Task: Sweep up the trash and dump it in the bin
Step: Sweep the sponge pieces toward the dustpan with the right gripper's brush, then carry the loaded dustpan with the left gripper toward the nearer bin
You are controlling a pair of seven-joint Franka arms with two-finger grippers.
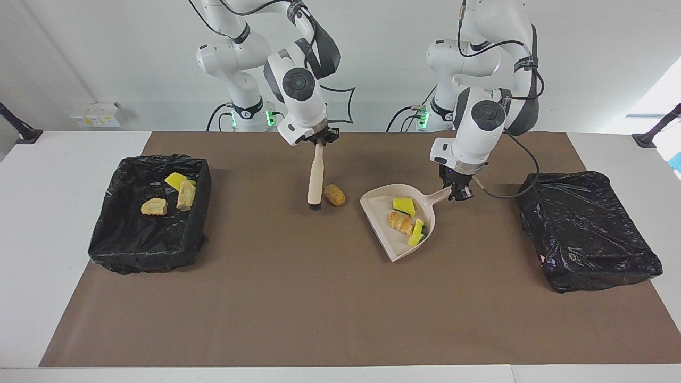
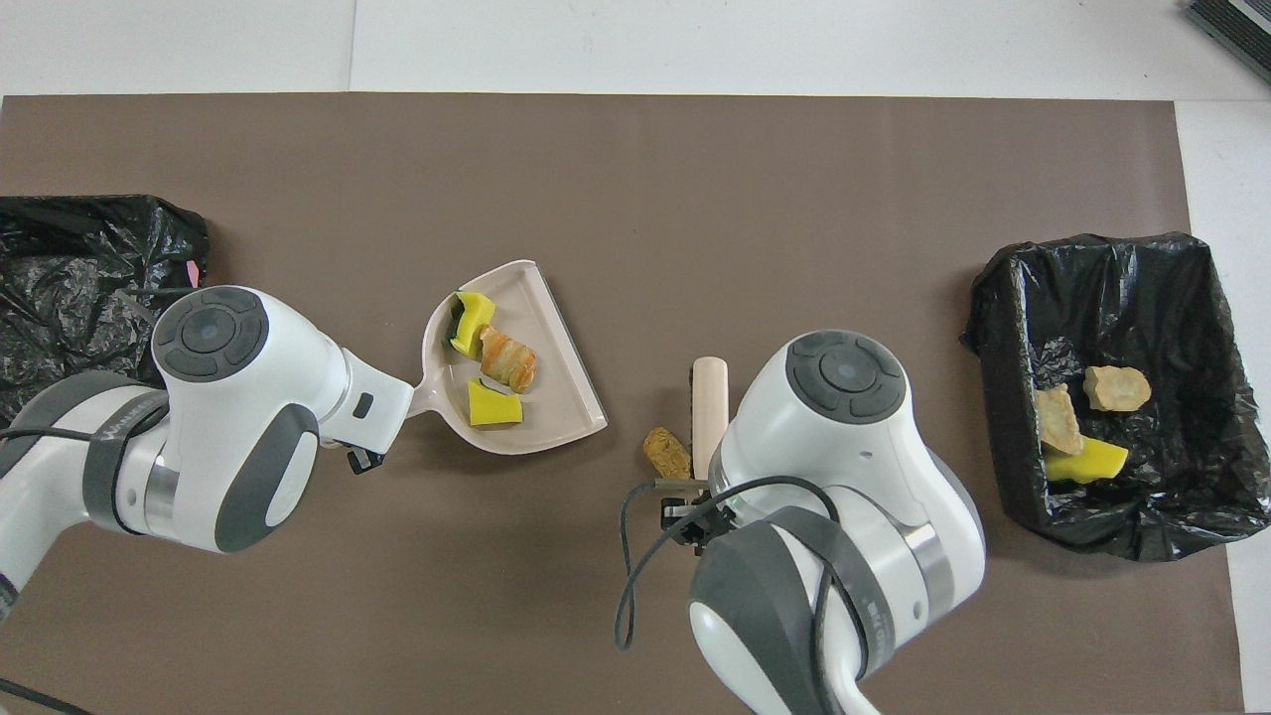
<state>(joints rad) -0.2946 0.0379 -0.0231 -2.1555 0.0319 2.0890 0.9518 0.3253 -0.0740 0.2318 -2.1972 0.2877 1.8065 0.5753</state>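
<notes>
The big brown mat (image 1: 298,298) covers the white surface (image 1: 58,213), and the beige plastic dustpan (image 1: 391,242) on the middle of it is the landmark here. Well apart from the dustpan, toward the right arm's end, sits an open bin lined with a black plastic bag (image 1: 141,247). In it lie two tan crusty chunks (image 1: 154,207) and a yellow sponge bit (image 1: 173,180). Well apart from the dustpan toward the left arm's end sits a second black bagged bin (image 1: 588,231).

Inside the dustpan lie three scraps: a yellow sponge piece (image 1: 404,205), an orange-brown bread-like chunk (image 1: 399,222) and a yellow-and-green sponge (image 1: 417,232). The left pincer (image 1: 459,193) is closed tight on the dustpan's handle.

The beige brush with black bristles (image 1: 315,178) is held nearly level near the dustpan, toward the right arm's end, bristles down at the mat. The right pincer (image 1: 319,142) grips the end of its handle.

One small tan crusty scrap (image 1: 334,194) lies on the mat between the brush and the dustpan, just beside the bristles.
</notes>
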